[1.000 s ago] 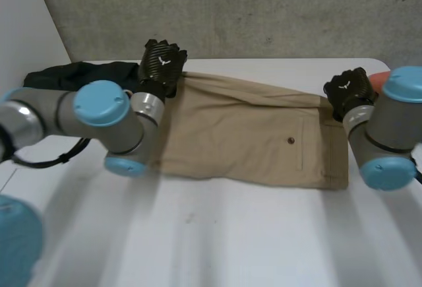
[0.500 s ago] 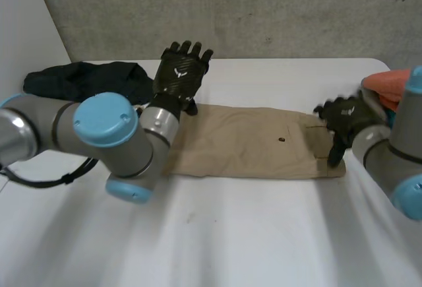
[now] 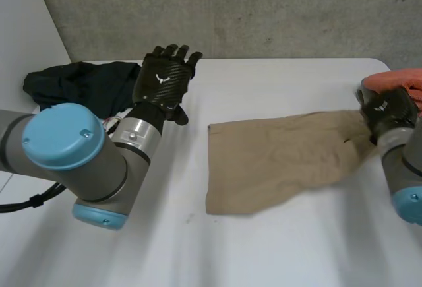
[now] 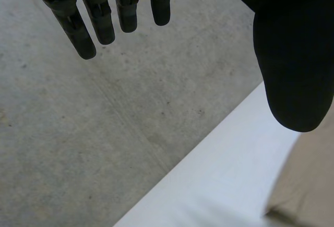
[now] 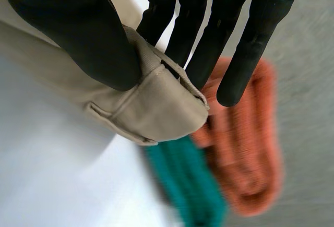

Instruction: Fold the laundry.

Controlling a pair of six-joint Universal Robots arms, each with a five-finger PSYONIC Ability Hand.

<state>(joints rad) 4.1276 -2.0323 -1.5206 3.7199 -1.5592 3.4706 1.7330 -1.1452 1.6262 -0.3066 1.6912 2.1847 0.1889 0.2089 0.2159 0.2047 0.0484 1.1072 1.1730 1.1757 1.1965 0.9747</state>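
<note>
Khaki trousers pinched at one end

The right robot hand clamps the trousers' thick end between its thumb and straight fingers, close to an orange cloth and a teal cloth. The rest of the garment lies mostly flat across the white surface. The left robot hand hovers with its fingers spread and holds nothing, beside a dark garment.

I see the trousers mid-counter, a bundled garment at ten o'clock, and a cloth pile at two.
</note>
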